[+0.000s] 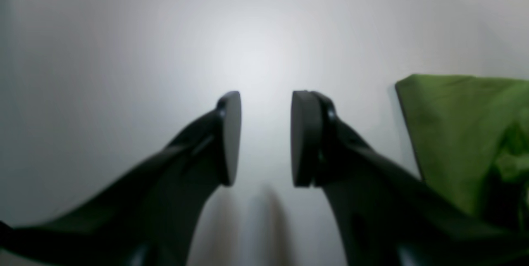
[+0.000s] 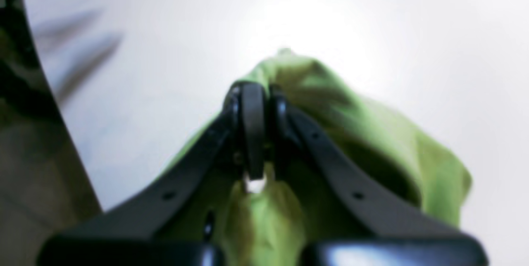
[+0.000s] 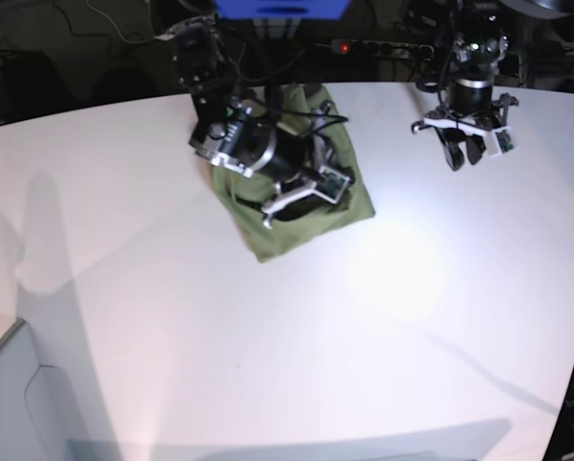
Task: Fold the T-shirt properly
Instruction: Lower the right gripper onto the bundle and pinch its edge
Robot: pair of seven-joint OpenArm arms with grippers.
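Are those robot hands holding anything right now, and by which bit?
The right hand is pinched shut on a bunched fold of the green T-shirt; which part of it is unclear. The left hand is open and empty.

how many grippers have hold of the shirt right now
1. The right gripper is shut on the plain olive-green cotton T-shirt at the far side of the white table. The left gripper hangs open over bare table, apart from the cloth.

No legible text or labels.
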